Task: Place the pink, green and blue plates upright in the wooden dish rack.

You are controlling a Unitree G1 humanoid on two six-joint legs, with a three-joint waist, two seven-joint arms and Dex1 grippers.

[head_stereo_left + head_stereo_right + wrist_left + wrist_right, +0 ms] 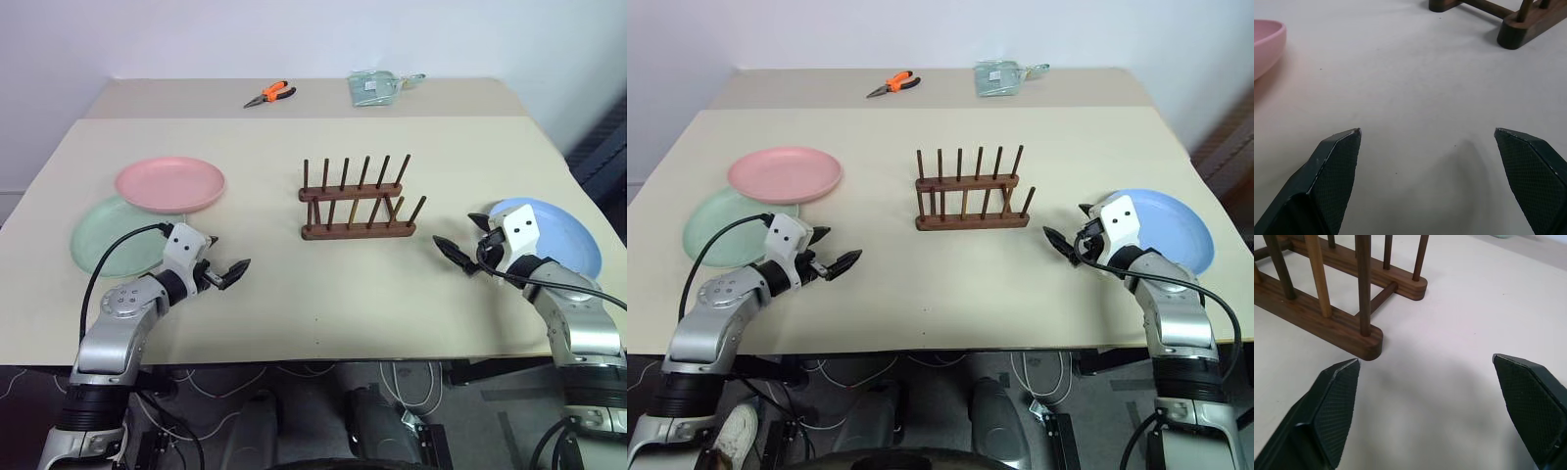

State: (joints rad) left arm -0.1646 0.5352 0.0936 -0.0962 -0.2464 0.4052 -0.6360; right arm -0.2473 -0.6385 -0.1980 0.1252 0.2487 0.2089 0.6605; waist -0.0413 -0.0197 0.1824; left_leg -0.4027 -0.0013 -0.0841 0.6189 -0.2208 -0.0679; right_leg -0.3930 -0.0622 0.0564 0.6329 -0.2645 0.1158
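- Wooden dish rack (pixel 356 203) stands empty at centre of the beige worktop (pixel 294 294); two base rails, two rows of thin upright pegs, no plate in it.
- Pink plate (pixel 169 183) lies flat at about 9 o'clock of the rack, well apart from it.
- Green plate (pixel 110 240) lies flat at 7 o'clock of the pink plate; pink rim overlaps the green one's far edge.
- Blue plate (pixel 563 235) lies flat at about 4 o'clock of the rack, near the worktop's right edge.
- Left tool (pixel 227 269) hovers low over bare worktop at 7 o'clock of the rack, just beside the green plate, tips pointing toward the rack; jaws spread wide, nothing between them.
- Left wrist view: both black fingers (pixel 1334 161) far apart over bare surface, pink rim at one edge, a rack rail end at the far edge.
- Right tool (pixel 453 247) hovers at 4 o'clock of the rack, between rack and blue plate, its white body over the blue plate's near-left rim; jaws wide, empty.
- Right wrist view: the tool's fingers wide apart, rack's nearer rail end just ahead of one tip, not touching.
- Orange-handled pliers (pixel 270 94) lie at 11 o'clock of the rack, at the far edge.
- Pale green packet (pixel 373 87) lies at 12 o'clock of the rack, also at the far edge.
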